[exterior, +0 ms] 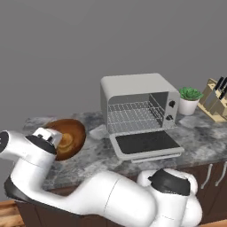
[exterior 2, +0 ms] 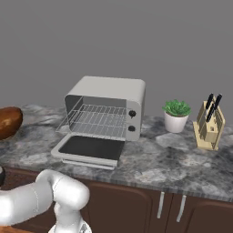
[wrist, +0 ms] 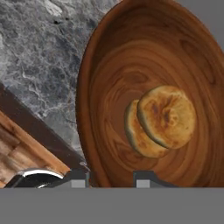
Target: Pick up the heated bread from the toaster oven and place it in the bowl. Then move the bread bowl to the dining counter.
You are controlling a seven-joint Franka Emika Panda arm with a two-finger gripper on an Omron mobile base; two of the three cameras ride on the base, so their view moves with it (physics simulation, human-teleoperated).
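inside the bowl (wrist: 131,57), near its middle, lies the bread (wrist: 161,120), two round golden-brown pieces seen close from the hand camera. the end effector (wrist: 113,179) has one tip on each side of the bowl's wooden rim, holding it. from the left base camera the bowl (exterior: 71,135) sits tilted at the arm's end over the marbled grey desk (exterior: 199,133); from the right it is cut off at the frame edge. the toaster oven (exterior 2: 107,113) stands open, its wire rack bare, beside a potted plant (exterior 2: 176,113) and knife block (exterior 2: 209,125).
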